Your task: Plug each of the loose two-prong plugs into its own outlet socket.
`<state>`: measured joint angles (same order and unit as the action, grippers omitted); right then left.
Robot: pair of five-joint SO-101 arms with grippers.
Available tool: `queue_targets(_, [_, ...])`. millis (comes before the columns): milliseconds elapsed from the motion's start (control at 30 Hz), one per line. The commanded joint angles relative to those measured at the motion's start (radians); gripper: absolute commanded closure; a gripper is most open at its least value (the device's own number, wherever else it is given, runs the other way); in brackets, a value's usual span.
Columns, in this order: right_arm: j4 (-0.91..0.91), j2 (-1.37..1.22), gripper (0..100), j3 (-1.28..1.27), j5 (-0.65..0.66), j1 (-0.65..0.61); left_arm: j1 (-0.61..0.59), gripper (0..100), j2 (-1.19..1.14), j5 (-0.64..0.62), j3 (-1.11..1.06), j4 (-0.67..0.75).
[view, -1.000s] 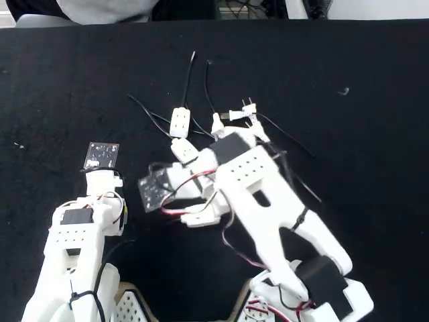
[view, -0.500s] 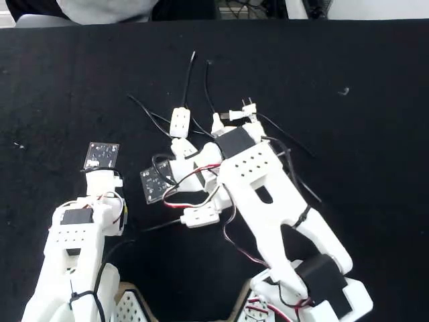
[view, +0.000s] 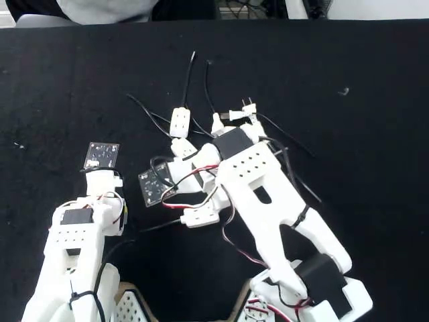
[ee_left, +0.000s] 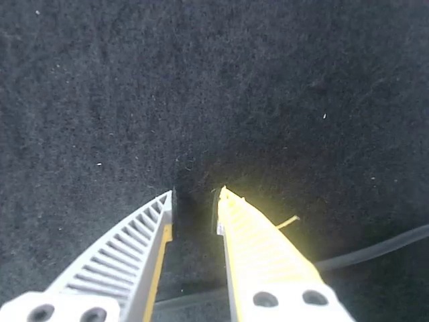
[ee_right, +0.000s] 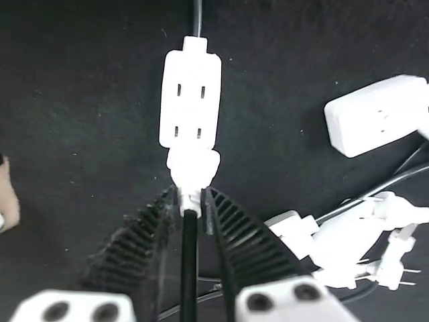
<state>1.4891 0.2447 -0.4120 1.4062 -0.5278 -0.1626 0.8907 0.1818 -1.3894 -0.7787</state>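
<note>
A white outlet socket (ee_right: 191, 100) lies flat on the black table with its cord running to the left. A white two-prong plug (ee_right: 193, 166) is pressed against the socket's right end, prongs hidden. My right gripper (ee_right: 190, 194) is shut on the plug's rear, where the black cord leaves it. From above, this socket (view: 179, 123) and plug (view: 182, 148) lie in line at the table's middle. A second white socket (ee_right: 375, 114) lies beside them. Loose plugs (ee_right: 379, 231) with bare prongs lie close by, and from above the plugs (view: 238, 114) sit well beyond the first socket. My left gripper (ee_left: 194, 194) hovers slightly open over bare table.
Another white outlet block (view: 200, 216) with its cord lies beyond the right gripper. Thin black cords (view: 151, 117) loop around the sockets. A black cable (ee_left: 375, 248) crosses the cloth near my left gripper. The left arm (view: 77, 235) stands at the near left.
The right arm has pushed forward toward the first socket, carrying the plug up against its right end. The left arm has not moved.
</note>
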Motion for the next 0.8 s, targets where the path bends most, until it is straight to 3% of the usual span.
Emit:
queue_targets(0, [-0.012, 0.004, 98.8, 0.044, 0.018, 0.012, 0.007, 88, 0.005, -0.006, 0.002, 0.014])
queue_targets(767, [-0.025, 0.004, 98.8, -0.033, 0.020, 0.011, 0.007, 88, 0.005, -0.006, 0.002, 0.014])
